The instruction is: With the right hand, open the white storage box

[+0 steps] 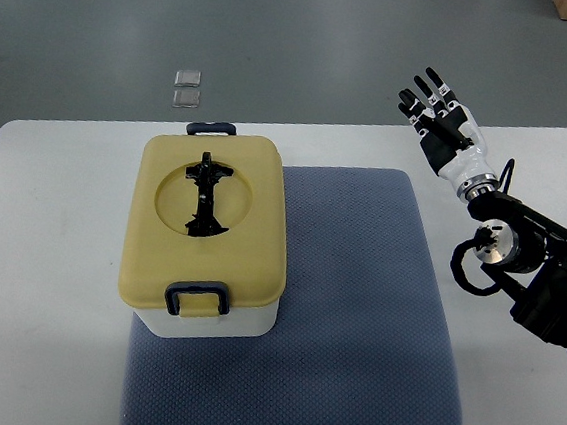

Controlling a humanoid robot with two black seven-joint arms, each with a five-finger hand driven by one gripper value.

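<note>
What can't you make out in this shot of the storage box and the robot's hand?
Top view only:
- storage box: its yellow lid covers the inside.
- near latch: too small to tell if fastened.
- right hand: the arm runs off the right edge.
- left arm: outside the picture.

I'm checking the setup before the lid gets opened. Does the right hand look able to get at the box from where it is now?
Probably yes. The right hand hangs open over the table's far right part, and only bare mat lies between it and the box. Nothing stands in the way.
</note>
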